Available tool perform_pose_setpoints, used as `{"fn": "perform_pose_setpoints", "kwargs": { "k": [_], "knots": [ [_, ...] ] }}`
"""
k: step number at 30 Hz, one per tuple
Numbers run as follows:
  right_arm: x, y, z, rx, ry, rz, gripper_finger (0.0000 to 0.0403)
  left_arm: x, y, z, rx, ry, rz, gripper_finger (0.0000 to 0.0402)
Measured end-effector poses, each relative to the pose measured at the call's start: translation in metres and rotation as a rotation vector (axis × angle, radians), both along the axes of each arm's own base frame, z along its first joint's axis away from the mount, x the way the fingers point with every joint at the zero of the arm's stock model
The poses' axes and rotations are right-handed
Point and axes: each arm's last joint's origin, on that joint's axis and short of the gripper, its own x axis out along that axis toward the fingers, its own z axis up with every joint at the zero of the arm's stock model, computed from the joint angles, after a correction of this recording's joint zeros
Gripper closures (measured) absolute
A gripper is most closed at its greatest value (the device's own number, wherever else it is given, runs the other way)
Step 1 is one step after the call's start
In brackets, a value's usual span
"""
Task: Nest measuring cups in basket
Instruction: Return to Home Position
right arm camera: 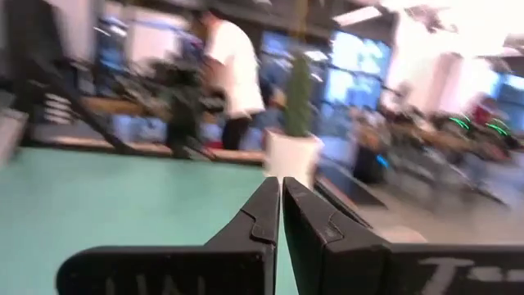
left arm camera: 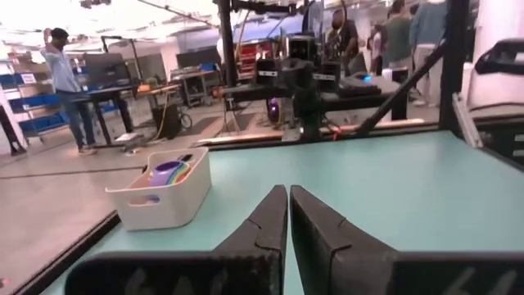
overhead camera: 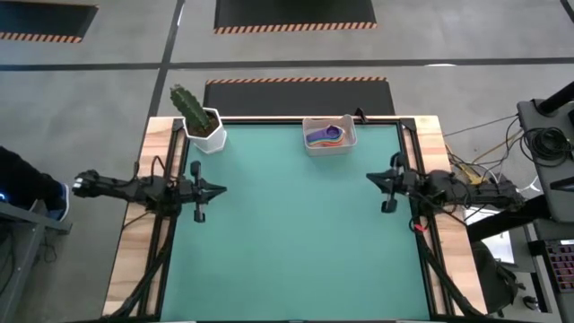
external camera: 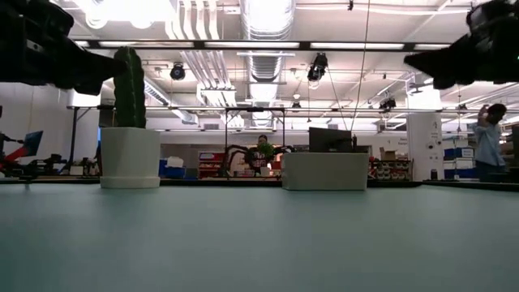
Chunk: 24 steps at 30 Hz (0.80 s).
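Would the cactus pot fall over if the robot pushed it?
Probably not from a low push: the pot looks wide and flat-bottomed, so it would likely slide. The cactus stands tall above it, so a high bump might tip it.

My left arm (overhead camera: 134, 187) and right arm (overhead camera: 448, 186) are dark, nearly black, slim and jointed. The left hand (overhead camera: 218, 189) and right hand (overhead camera: 371, 179) each have two flat, wedge-shaped black fingers (left arm camera: 262, 221). Their bases carry raised letters I cannot read.
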Motion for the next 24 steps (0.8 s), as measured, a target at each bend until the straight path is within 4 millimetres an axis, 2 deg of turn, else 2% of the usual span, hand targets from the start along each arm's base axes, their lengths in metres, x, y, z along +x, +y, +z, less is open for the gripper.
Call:
{"fn": "perform_pose_setpoints", "kwargs": {
  "k": [5, 10, 24],
  "knots": [
    [0.0004, -0.0045, -0.0105, 0.073, 0.097, -0.156, 0.0394, -0.0001, -0.0001, 0.0031, -0.064, -0.011, -0.003, 0.0401],
    [0.0019, -0.0045, -0.0116, 0.137, 0.105, -0.151, 0.0394, -0.0004, 0.0, 0.0056, -0.093, -0.021, -0.004, 0.0401],
    [0.0021, -0.0045, -0.0116, 0.128, 0.115, -0.154, 0.0394, 0.0002, -0.0001, 0.0048, -0.092, -0.012, -0.004, 0.0401]
  ]
}}
